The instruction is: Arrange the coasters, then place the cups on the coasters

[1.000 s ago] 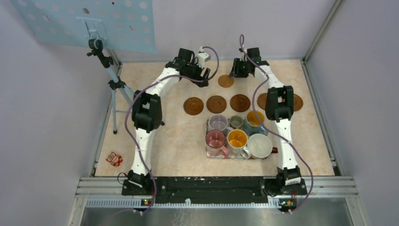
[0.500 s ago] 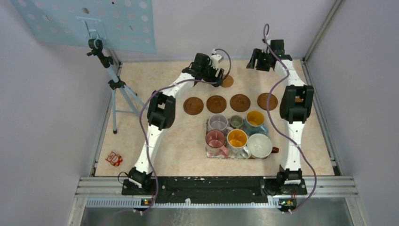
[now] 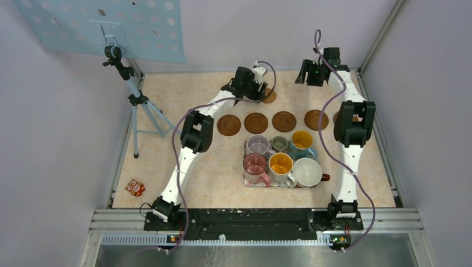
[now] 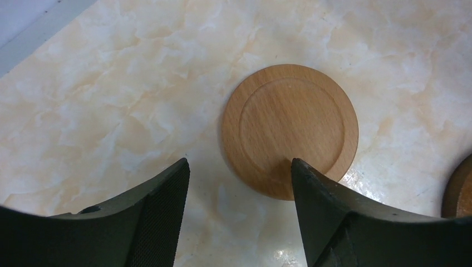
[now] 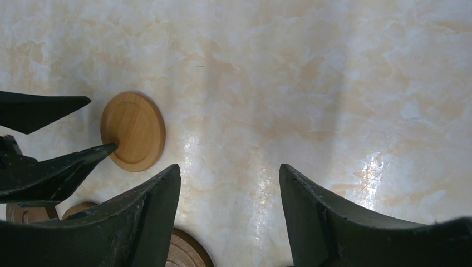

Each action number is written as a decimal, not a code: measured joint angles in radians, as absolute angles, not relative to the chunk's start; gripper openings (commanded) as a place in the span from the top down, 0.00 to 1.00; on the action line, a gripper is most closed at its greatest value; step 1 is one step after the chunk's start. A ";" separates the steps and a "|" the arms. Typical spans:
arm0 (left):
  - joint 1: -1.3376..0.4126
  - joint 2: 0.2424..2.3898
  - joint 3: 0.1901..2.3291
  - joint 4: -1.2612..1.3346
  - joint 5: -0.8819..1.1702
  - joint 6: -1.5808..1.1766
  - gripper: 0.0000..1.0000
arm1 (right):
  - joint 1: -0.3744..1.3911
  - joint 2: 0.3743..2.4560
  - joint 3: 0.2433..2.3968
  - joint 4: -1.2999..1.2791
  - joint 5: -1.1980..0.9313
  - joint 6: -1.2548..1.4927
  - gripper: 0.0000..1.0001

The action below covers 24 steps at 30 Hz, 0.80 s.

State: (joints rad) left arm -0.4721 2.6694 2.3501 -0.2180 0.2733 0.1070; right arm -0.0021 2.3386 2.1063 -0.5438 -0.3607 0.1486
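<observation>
A light wooden coaster (image 4: 289, 130) lies flat at the back of the table (image 3: 211, 167). My left gripper (image 4: 239, 162) hovers open just above its near edge, the right fingertip overlapping the rim. In the top view the left gripper (image 3: 260, 92) half covers this coaster (image 3: 271, 96). Darker coasters (image 3: 256, 123) lie in a row in front of it, the rightmost (image 3: 337, 118) partly hidden by the right arm. My right gripper (image 3: 307, 74) is open and empty at the back right, its jaws (image 5: 229, 167) over bare table. Several cups (image 3: 280, 164) stand together on the floral tray (image 3: 245, 181).
A tripod (image 3: 132, 92) and a blue perforated board (image 3: 100, 25) stand at the back left. A small orange toy (image 3: 134, 187) lies near the front left edge. Grey walls close in the table on the left, right and back.
The left gripper has swung right to the light coaster and narrowed slightly. The right gripper has opened wider and moved away from that coaster to the back right corner.
</observation>
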 measured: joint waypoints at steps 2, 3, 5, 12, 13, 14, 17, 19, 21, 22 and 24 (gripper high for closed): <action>-0.478 2.680 2.352 -0.218 0.264 0.117 0.33 | -0.002 2.339 2.106 -0.544 -0.361 0.149 0.35; -0.479 2.680 2.352 -0.218 0.263 0.126 0.35 | -0.002 2.339 2.106 -0.545 -0.361 0.148 0.35; -0.479 2.680 2.351 -0.220 0.263 0.136 0.38 | -0.002 2.339 2.106 -0.547 -0.361 0.148 0.36; -0.443 2.642 2.311 -0.267 0.271 0.176 0.45 | -0.002 2.339 2.106 -0.548 -0.364 0.141 0.36; -0.429 2.633 2.303 -0.283 0.271 0.190 0.46 | -0.002 2.339 2.106 -0.548 -0.365 0.141 0.37; -0.416 2.623 2.294 -0.298 0.271 0.202 0.46 | -0.002 2.339 2.106 -0.548 -0.366 0.141 0.37; -0.366 2.581 2.250 -0.347 0.267 0.247 0.46 | -0.002 2.339 2.106 -0.548 -0.373 0.141 0.37; -0.339 2.551 2.213 -0.373 0.260 0.270 0.46 | -0.002 2.339 2.106 -0.548 -0.377 0.141 0.37; -0.314 2.516 2.168 -0.393 0.236 0.290 0.46 | -0.002 2.339 2.106 -0.548 -0.382 0.141 0.37; -0.303 2.501 2.148 -0.399 0.224 0.298 0.46 | -0.002 2.339 2.106 -0.548 -0.384 0.141 0.37; -0.284 2.467 2.103 -0.414 0.197 0.318 0.46 | -0.002 2.339 2.106 -0.548 -0.388 0.141 0.37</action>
